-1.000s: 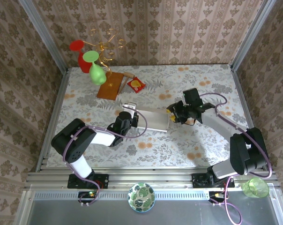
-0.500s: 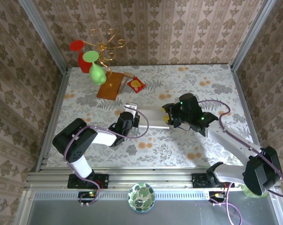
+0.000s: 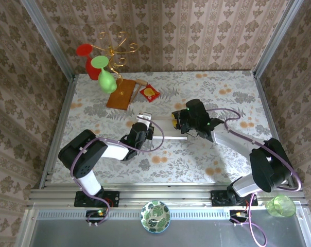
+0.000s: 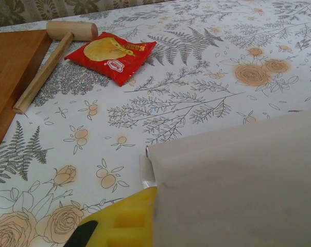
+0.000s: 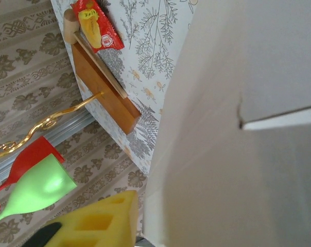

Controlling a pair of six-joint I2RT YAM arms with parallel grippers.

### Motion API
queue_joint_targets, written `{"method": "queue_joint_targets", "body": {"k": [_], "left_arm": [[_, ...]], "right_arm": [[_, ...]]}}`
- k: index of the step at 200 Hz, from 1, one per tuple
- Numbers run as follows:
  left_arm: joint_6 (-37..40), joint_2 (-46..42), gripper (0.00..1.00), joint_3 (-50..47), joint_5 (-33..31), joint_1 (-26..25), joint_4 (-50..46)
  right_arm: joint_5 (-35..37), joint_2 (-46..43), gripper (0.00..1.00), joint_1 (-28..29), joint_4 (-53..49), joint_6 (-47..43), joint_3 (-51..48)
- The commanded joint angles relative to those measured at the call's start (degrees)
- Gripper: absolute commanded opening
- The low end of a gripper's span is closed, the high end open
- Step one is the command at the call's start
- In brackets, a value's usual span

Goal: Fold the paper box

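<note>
Top external view: a floral-print tabletop (image 3: 222,92) fills a booth with damask-wallpapered walls and metal corner posts. At 11 o'clock lie a brown wooden board (image 3: 120,94) and a red snack packet (image 3: 149,92).

Compared with a second ago, the right arm has swung toward 9 o'clock. This brings the right end effector (image 3: 180,122) closer to the left one, and less of the box shows between them.

The paper box (image 3: 163,129) sits at the centre of the tabletop, plain, off-white and matte. The right wrist view shows a short slit (image 5: 243,123) cut into its panel. The left end effector (image 3: 141,128) is closed on the box's 9 o'clock end, its yellow finger (image 4: 127,218) against the cardboard. Whether the right end effector is gripping cannot be told, as cardboard covers it.
</note>
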Motion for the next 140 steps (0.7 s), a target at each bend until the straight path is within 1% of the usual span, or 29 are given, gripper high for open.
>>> {"method": "queue_joint_targets", "body": {"k": [1, 16, 24, 44, 51, 63, 80, 108, 129, 140], "left_arm": [[0.9, 0.8, 0.00, 0.6, 0.0, -0.4, -4.5], [0.5, 0.0, 0.00, 0.6, 0.5, -0.4, -4.9], [0.1, -0.5, 0.07, 0.7, 0.8, -0.5, -5.3], [-0.9, -2.4, 0.21, 0.2, 2.0, -0.6, -6.8], [-1.3, -3.3, 0.26, -0.1, 2.4, -0.8, -7.5], [-2.0, -5.4, 0.36, -0.8, 2.9, -1.3, -8.8], [-3.3, -9.6, 0.46, -2.6, 4.5, -2.1, -10.5], [-7.7, -19.1, 0.48, -5.9, 9.3, -3.0, -15.6], [-12.4, -28.2, 0.48, -7.2, 12.2, -3.0, -23.5], [-14.7, -32.8, 0.48, -7.3, 14.3, -2.1, -27.2]], "right_arm": [[1.4, 1.0, 0.24, 0.2, 1.0, 0.5, 0.0], [1.2, 1.3, 0.18, 0.1, 0.6, 0.1, -1.0], [1.2, 1.4, 0.15, 0.1, 0.6, -0.2, -1.7], [1.2, 1.4, 0.07, 0.0, 1.0, -0.9, -3.3], [1.2, 1.6, 0.05, -0.1, 1.2, -1.2, -3.7], [1.1, 1.6, 0.03, -0.4, 1.8, -1.7, -4.6], [0.6, 2.0, 0.02, -0.9, 2.3, -2.7, -5.3], [-1.0, 2.6, 0.01, -2.0, 4.4, -3.8, -7.2], [-1.9, 2.6, 0.00, -2.8, 4.0, -5.3, -7.5], [-2.5, 2.8, 0.00, -3.1, 3.9, -6.2, -7.3]]}}
